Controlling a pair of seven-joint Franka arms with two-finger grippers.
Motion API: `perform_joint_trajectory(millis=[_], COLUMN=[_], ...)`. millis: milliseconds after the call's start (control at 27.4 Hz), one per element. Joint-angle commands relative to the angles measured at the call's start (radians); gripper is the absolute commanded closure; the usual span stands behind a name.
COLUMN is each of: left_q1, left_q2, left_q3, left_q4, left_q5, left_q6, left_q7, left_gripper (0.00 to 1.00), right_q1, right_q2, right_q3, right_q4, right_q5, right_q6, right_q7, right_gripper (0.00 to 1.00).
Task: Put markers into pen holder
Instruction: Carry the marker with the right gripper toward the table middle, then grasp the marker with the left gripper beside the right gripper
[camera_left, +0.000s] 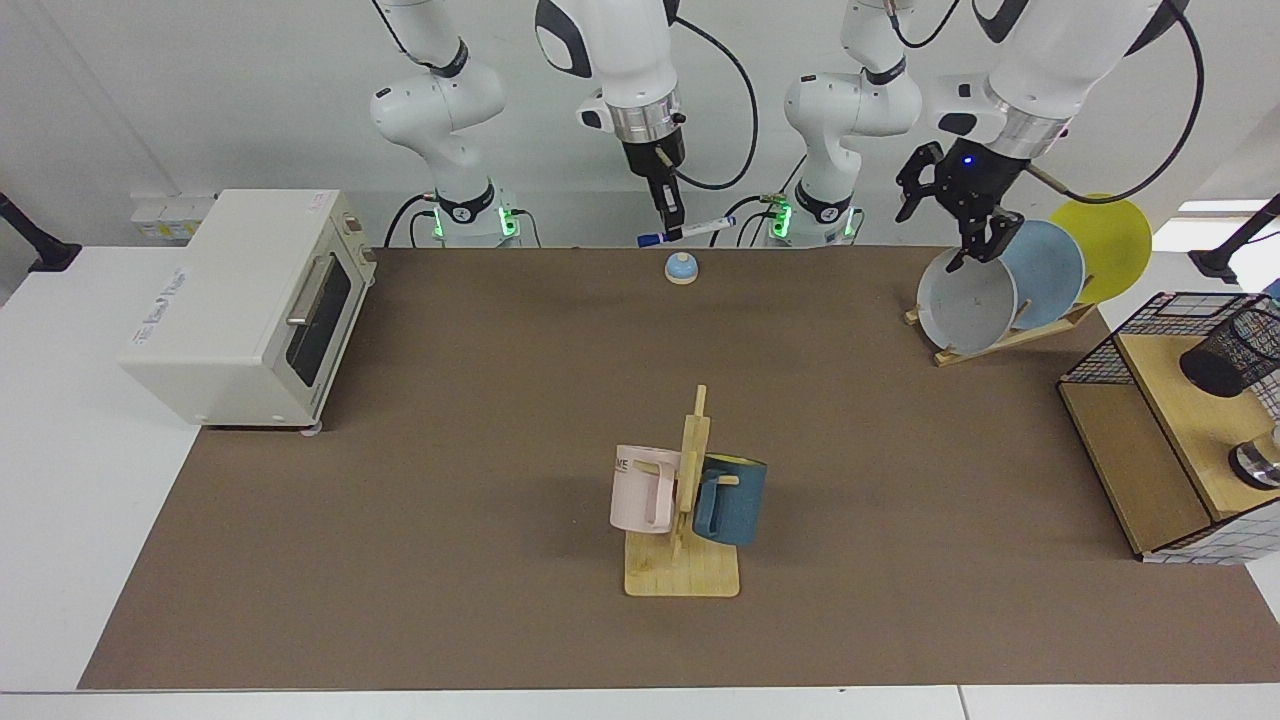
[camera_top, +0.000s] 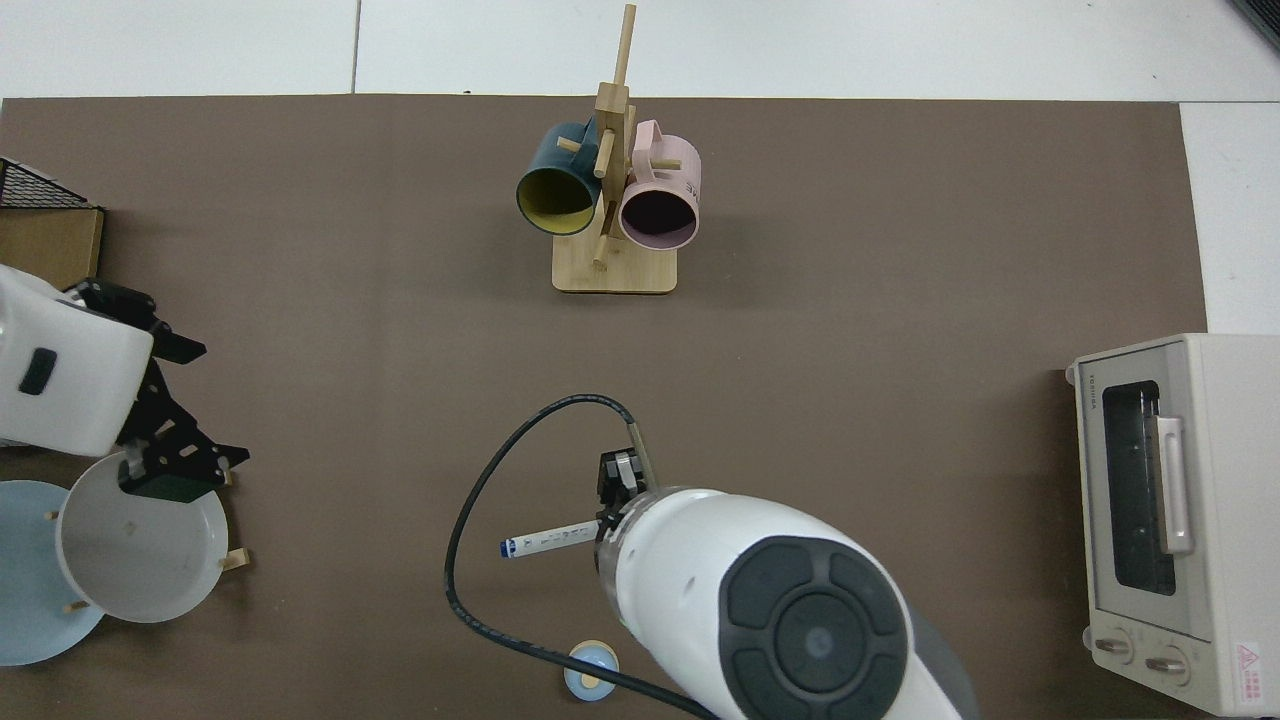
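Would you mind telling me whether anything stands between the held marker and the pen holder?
Yes: the left end effector and the plate rack with its plates lie between the marker, in the right end effector, and the pen holder.

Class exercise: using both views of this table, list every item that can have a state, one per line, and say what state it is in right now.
Right gripper: shut on the marker, raised above the table's far edge.
White-barrelled marker with blue cap: held roughly level, off the table.
Left gripper: open, empty, above the plates.
Black wire-mesh pen holder: on the wooden shelf, tilted; contents unclear.
White toaster oven: door closed.
Pink mug: hanging on the wooden mug stand.
Dark blue mug: hanging too.
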Motion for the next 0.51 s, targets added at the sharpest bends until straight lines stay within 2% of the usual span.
perform_joint_trajectory(millis=[0,183,329,475], left_q1=[-0.074,-0.137,-0.171,-0.201], left_q2=[-0.094,-0.145,-0.173,-0.165], left_q3=[-0.008,-0.012,-0.015,-0.015], left_q4=[-0.15,-0.233,-0.276,-0.284], left_q5=[-0.035,-0.089,-0.095,-0.112], left_q6=[0.089,0.17,0.199,0.227], left_q7=[0.016,-0.013,-0.036,-0.036], left_gripper=[0.01,0.02,0.03,0.04], right_q1=[0.036,0.062,0.06,0.06], right_q2=[0.087,0.116,0.135,0.138], right_q3=[-0.006,-0.006,-0.006,-0.006], right_q4=[0.066,0.071,0.074,0.083], right_q5=[0.0,-0.002,-0.006,-0.002], right_q6=[0.032,0.127,0.139,0.141], right_q7=[0.109,0.199,0.223,0.223], right_gripper=[1.0,1.0,1.0,1.0])
